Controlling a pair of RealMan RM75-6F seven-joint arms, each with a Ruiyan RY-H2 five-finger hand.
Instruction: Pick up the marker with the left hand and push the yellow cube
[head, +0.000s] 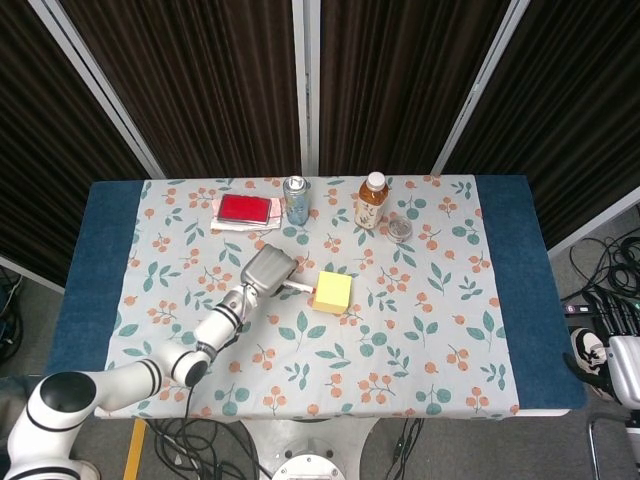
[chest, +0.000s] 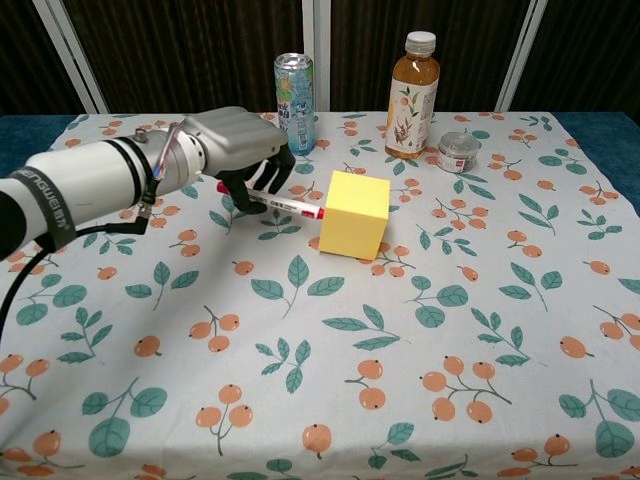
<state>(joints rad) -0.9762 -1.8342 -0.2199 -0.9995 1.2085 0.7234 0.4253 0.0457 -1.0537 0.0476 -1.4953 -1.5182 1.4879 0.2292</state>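
Note:
My left hand (chest: 236, 150) (head: 266, 268) grips a white marker (chest: 283, 204) with a red cap, held nearly level just above the cloth. The marker's (head: 298, 290) red tip touches the left face of the yellow cube (chest: 355, 213) (head: 332, 291), which stands slightly turned near the middle of the table. The right hand is beside the table, at the right edge of the head view.
At the back stand a drink can (chest: 294, 88), a tea bottle (chest: 412, 95) and a small round tin (chest: 458, 152). A red case (head: 244, 209) lies on papers at the back left. The floral tablecloth (chest: 420, 340) covers the table, with blue edges (head: 95, 260) at the sides.

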